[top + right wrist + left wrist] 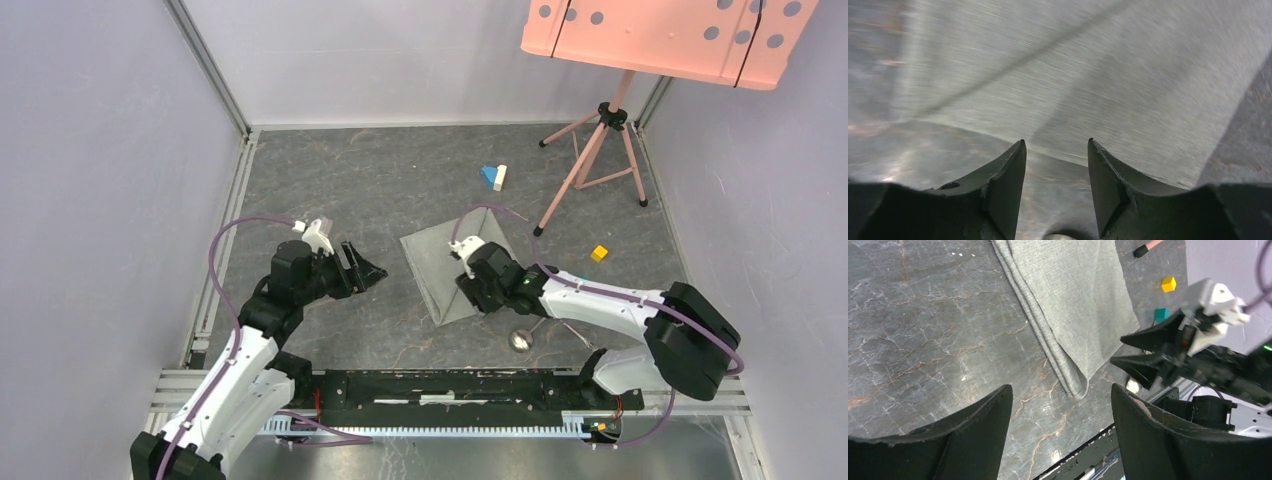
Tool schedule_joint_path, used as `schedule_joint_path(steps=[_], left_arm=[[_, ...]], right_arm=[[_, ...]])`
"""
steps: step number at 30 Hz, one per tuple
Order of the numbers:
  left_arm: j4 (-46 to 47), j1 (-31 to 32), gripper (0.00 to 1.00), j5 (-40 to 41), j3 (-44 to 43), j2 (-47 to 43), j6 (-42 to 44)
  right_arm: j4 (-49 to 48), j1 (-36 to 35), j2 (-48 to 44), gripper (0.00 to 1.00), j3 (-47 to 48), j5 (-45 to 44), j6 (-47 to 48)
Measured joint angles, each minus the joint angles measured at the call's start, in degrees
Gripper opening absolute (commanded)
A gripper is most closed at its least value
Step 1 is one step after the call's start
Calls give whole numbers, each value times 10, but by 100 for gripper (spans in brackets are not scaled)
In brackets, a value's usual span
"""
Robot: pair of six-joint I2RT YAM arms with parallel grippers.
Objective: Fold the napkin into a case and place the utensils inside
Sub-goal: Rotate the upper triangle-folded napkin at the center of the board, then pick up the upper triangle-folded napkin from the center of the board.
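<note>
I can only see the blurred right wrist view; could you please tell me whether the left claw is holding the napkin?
Observer: No, the left claw is open, clear of the napkin on its left side.
Operator: Thank you; where is the spoon?
Observer: The spoon lies outside the napkin, just beyond its near corner.
Operator: Are any blocks nearby?
Observer: A yellow block sits right of the napkin, apart from it.

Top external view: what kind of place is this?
Probably a robotics laboratory cell. Plain grey walls in metal framing enclose the table, two robot arms are mounted on a rail at its near edge, and a pink dotted board stands on a tripod.
</note>
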State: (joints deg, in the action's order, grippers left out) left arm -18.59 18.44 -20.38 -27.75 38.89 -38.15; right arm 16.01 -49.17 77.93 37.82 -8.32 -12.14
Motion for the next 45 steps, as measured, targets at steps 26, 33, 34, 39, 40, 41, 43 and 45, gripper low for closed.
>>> schedule_joint_path(steps=[26, 33, 34, 39, 40, 41, 43, 45], left_arm=[[4, 0, 82, 30, 28, -60, 0], [4, 0, 82, 30, 28, -63, 0], [4, 0, 82, 30, 28, -63, 0], [4, 0, 82, 30, 28, -64, 0], [4, 0, 82, 30, 28, -64, 0], [4, 0, 82, 30, 28, -64, 0], [4, 0, 82, 30, 28, -64, 0], [4, 0, 82, 30, 28, -64, 0]], right_arm=[[59, -115, 176, 50, 191, 52, -27], [72, -138, 203, 53, 218, 29, -28], [75, -142, 206, 53, 223, 24, -28], [93, -153, 213, 54, 237, 6, -28], [99, -154, 213, 55, 241, 1, -28], [106, -156, 213, 56, 245, -5, -28], [118, -158, 213, 56, 256, -15, -28], [120, -160, 213, 57, 262, -22, -28]])
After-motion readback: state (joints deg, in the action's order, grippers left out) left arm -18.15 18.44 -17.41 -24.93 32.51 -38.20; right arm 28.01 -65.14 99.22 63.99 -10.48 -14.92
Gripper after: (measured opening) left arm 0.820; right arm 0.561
